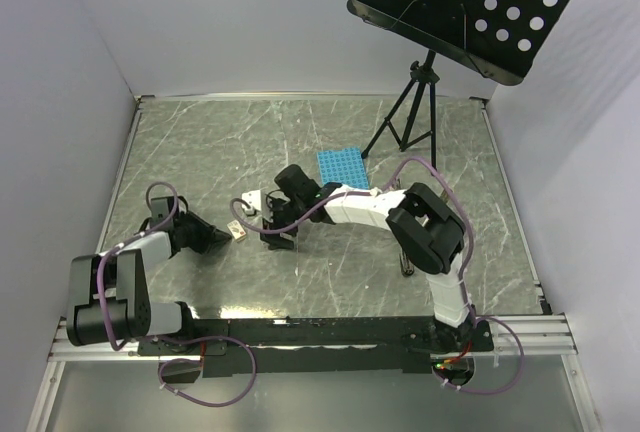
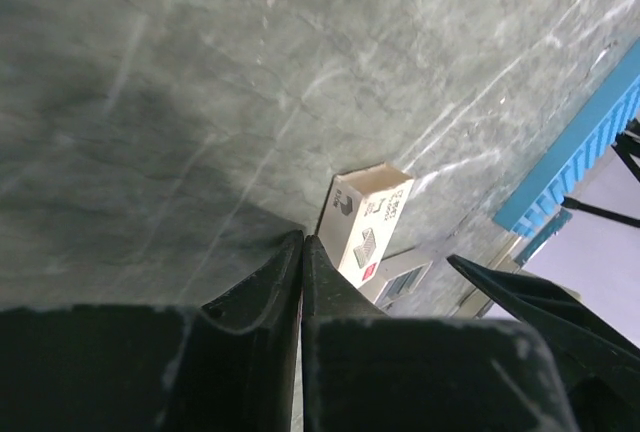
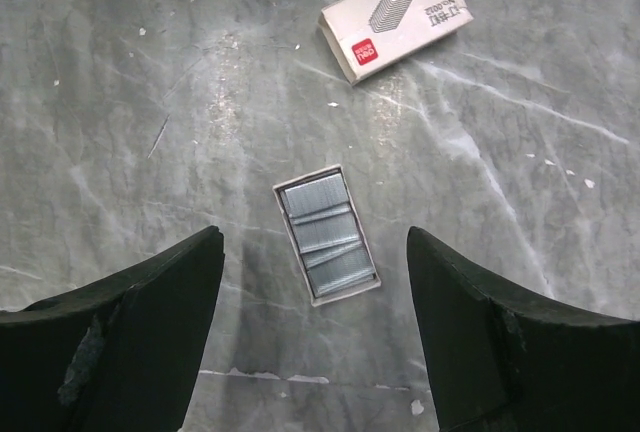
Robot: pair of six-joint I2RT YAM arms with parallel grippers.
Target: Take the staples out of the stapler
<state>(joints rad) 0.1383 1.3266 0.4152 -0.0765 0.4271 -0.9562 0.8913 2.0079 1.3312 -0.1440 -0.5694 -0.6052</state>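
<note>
Revealing staples (image 3: 328, 234) between spread right jaws, hidden from overhead.

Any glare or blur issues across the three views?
Top external: glare band along the table near edge. Left wrist: left gripper dark and soft up close, staple box in focus. Right wrist: sharp, staples crisp.

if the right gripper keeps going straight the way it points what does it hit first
Probably the staples in their shallow tray, lying centred between its open fingers; nothing shows in between, though depth is unclear.
</note>
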